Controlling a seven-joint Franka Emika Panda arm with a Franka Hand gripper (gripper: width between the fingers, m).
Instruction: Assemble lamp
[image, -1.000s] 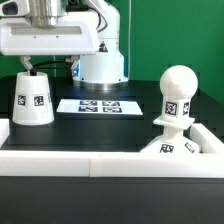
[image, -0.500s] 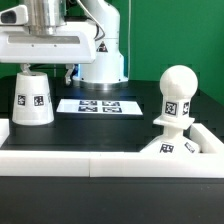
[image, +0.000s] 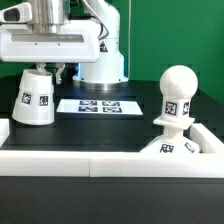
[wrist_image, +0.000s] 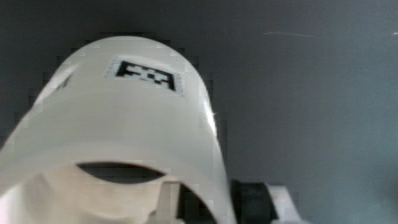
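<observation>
The white cone shade (image: 35, 98) stands on the black table at the exterior view's left, slightly tilted, with two tags facing the camera. My gripper (image: 42, 68) is directly above it and shut on the shade's top rim. In the wrist view the shade (wrist_image: 134, 130) fills the left half of the frame, and my gripper (wrist_image: 217, 205) has the shade's wall between its fingers, one inside the opening and one outside. The ball-shaped bulb (image: 178, 95) stands upright on the angular base (image: 172, 148) at the exterior view's right, well away from the gripper.
The marker board (image: 88, 105) lies flat on the table between the shade and the bulb. The robot pedestal (image: 100, 62) stands behind it. A white rail (image: 90, 158) runs along the front, with a raised wall at the exterior view's right (image: 212, 140).
The gripper has settled onto the shade's top. The shade has tilted and turned a little. The bulb and base have not moved.
</observation>
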